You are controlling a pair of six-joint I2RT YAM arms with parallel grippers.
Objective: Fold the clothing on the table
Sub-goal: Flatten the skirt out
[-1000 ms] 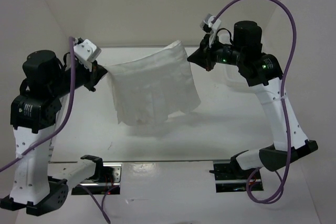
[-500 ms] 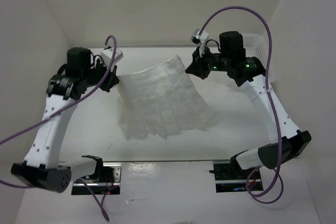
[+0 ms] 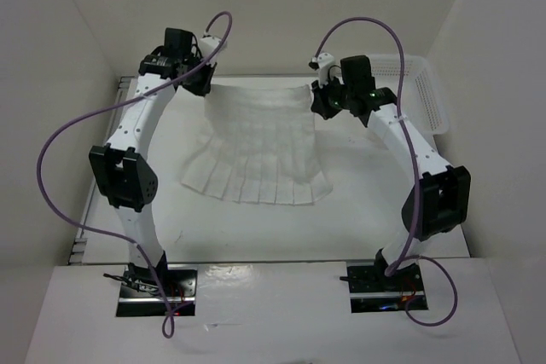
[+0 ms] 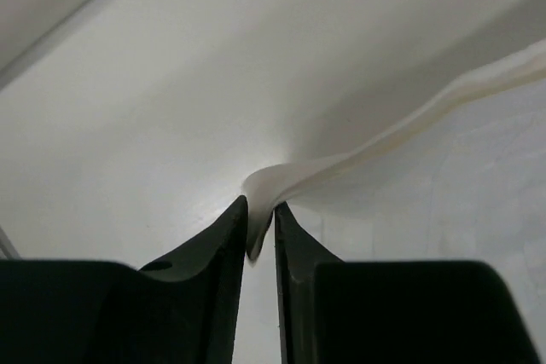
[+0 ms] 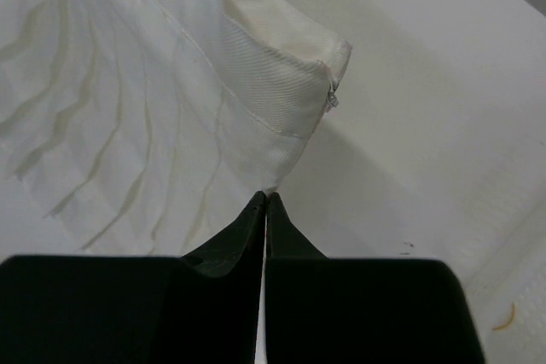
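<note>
One piece of clothing is seen over the worktop. It is a thin white skirt with many long pleat lines. It is held up in a fan shape. The narrow top band is held in the air over the far part of the worktop, and the wide hem is turned toward the near edge. In the right wrist view a plain band is seen along the top, with a tiny zip pull at its end.

Two claws are counted. The left claw is placed at the top left corner of the skirt. Its fingers are held a little apart, and a fold of cloth is seen between them. The right claw is placed at the top right corner. Its fingers are pressed tight together on the edge of the skirt.

One white basket with small holes is seen at the far right corner of the worktop.
</note>
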